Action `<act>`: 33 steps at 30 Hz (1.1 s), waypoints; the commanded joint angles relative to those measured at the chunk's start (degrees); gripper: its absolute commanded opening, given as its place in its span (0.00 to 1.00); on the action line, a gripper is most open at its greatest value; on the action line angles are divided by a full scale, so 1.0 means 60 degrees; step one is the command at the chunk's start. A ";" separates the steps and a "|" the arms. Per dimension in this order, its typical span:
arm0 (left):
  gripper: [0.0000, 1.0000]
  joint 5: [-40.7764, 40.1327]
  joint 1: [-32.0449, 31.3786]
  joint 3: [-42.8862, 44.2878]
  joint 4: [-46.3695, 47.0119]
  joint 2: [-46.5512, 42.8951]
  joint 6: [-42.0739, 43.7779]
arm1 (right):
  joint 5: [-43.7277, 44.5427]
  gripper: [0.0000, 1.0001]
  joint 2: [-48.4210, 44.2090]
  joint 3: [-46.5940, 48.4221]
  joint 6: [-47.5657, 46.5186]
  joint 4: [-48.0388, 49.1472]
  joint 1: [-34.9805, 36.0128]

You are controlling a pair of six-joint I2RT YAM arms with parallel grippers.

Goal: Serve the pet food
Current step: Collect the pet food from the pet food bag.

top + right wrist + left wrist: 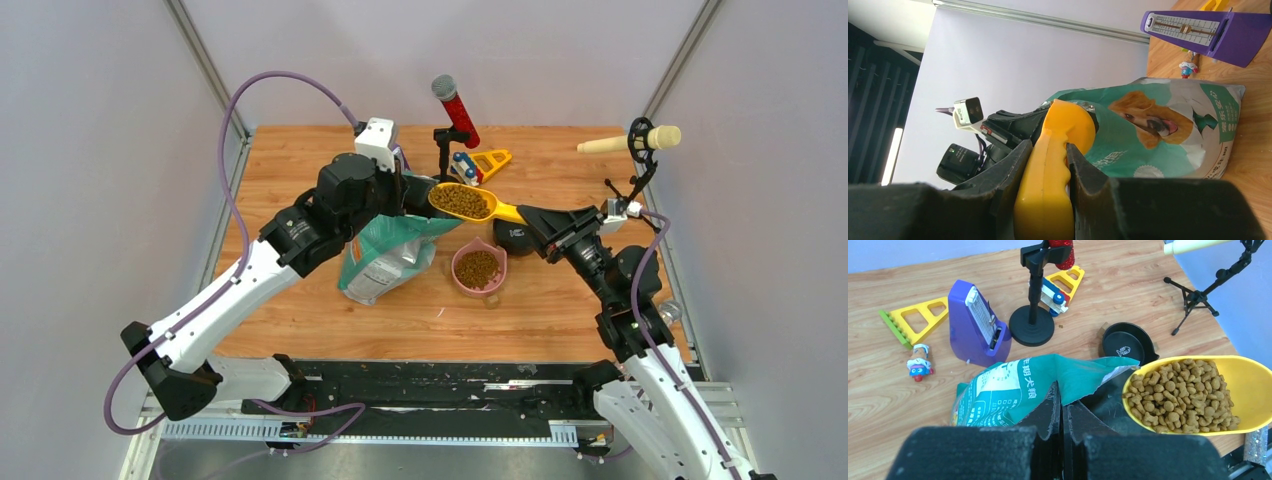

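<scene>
Right jaws are clamped tight on the handle of the yellow scoop (505, 211). The scoop is heaped with kibble (462, 201) and held pretty much level above the counter (290, 160), right at the open mouth of the teal bag (385, 262). Left jaws are pinched together on the bag's top edge, holding it open and up. There's also some kibble in the pink bowl (455, 270), which sits on the counter just beside the bag, on the near side of the scoop. A black bowl (1135, 337) is a bit further back, partly under the right arm (620, 285) in the top view. Behind all that there's a purple metronome (975, 325), a mic stand (1032, 330) and a yellow toy triangle (918, 320).
</scene>
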 commanded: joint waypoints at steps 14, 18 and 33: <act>0.00 -0.0165 -0.0006 0.0249 0.1339 0.0055 -0.0411 | -0.0500 0.00 -0.0449 -0.0294 0.0337 0.0272 -0.0196; 0.00 -0.0284 -0.0006 0.0250 0.1336 0.0040 -0.0423 | -0.0476 0.00 -0.0553 -0.0212 0.0285 0.0264 -0.0252; 0.00 -0.0593 -0.0006 0.0318 0.1233 0.0049 -0.0395 | -0.0725 0.00 -0.0671 0.0225 0.0384 0.0275 -0.0377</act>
